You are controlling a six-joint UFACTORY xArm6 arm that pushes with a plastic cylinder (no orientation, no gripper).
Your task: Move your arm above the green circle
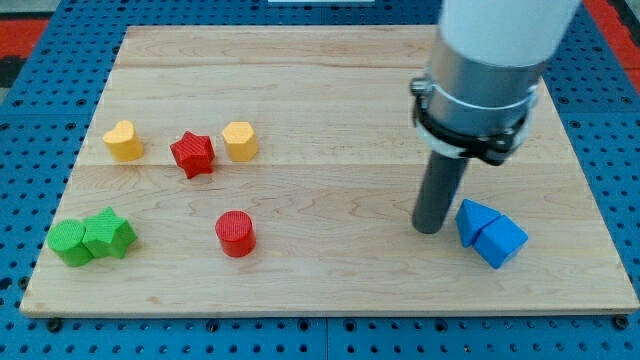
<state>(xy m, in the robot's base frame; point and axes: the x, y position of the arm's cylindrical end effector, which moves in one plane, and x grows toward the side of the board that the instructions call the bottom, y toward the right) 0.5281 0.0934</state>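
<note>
The green circle sits near the board's lower left corner, touching a green star-like block on its right. My tip is at the view's right, far from the green circle. It stands just left of a blue triangle block that touches a blue cube. The rod hangs from a grey and white arm body at the top right.
A yellow heart, a red star and a yellow hexagon lie in a row at the upper left. A red cylinder sits at lower centre-left. The wooden board rests on a blue pegboard.
</note>
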